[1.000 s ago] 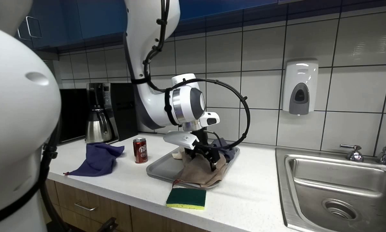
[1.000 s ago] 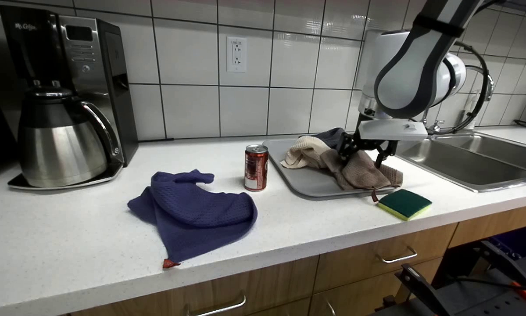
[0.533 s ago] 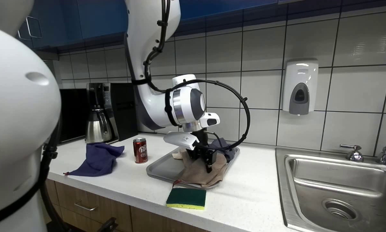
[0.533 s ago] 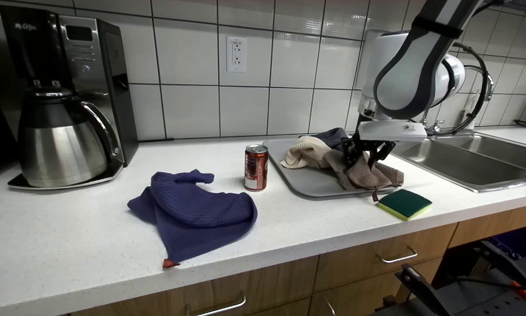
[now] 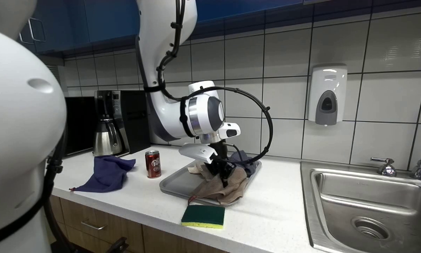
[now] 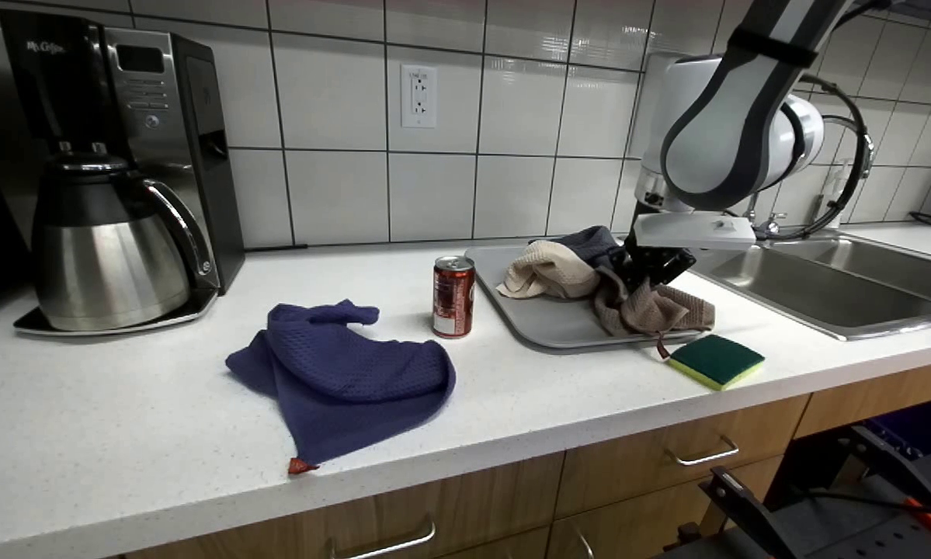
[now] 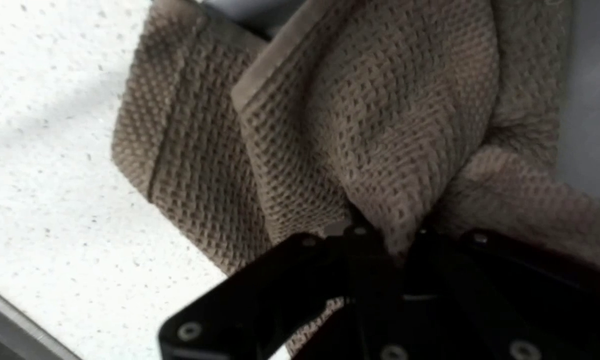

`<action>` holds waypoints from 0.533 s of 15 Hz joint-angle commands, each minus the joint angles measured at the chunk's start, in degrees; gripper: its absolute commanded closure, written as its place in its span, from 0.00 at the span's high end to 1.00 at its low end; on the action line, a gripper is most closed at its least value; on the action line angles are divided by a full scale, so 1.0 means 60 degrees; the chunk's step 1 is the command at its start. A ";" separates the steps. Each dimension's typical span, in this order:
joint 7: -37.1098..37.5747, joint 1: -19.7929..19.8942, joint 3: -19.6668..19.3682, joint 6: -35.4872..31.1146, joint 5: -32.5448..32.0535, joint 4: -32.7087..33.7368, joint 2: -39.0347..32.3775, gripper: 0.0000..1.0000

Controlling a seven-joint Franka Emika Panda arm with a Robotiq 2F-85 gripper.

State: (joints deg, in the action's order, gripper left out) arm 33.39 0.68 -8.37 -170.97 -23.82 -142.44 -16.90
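The claw (image 7: 395, 242) pinches only a narrow fold of brown towel (image 7: 370, 120), whose slack weight beneath could tug it loose.

Both exterior views share the brown towel (image 6: 654, 312), wrist view closest.

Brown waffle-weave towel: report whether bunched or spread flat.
Bunched: in the wrist view the brown waffle-weave towel lies in overlapping folds, one pinched in the claw.
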 commanded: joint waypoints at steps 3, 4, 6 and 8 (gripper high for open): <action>-0.0030 0.0085 -0.0012 0.0167 0.0075 -0.0138 0.0516 0.02; -0.0044 0.0101 -0.0014 0.0155 0.0073 -0.0179 0.0618 0.02; -0.0068 0.0132 -0.0019 0.0140 0.0070 -0.0260 0.0828 0.02; -0.0076 0.0141 -0.0065 0.0121 0.0043 -0.0357 0.1082 0.02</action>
State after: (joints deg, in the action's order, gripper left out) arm 33.39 0.93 -8.67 -170.97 -23.82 -142.57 -14.47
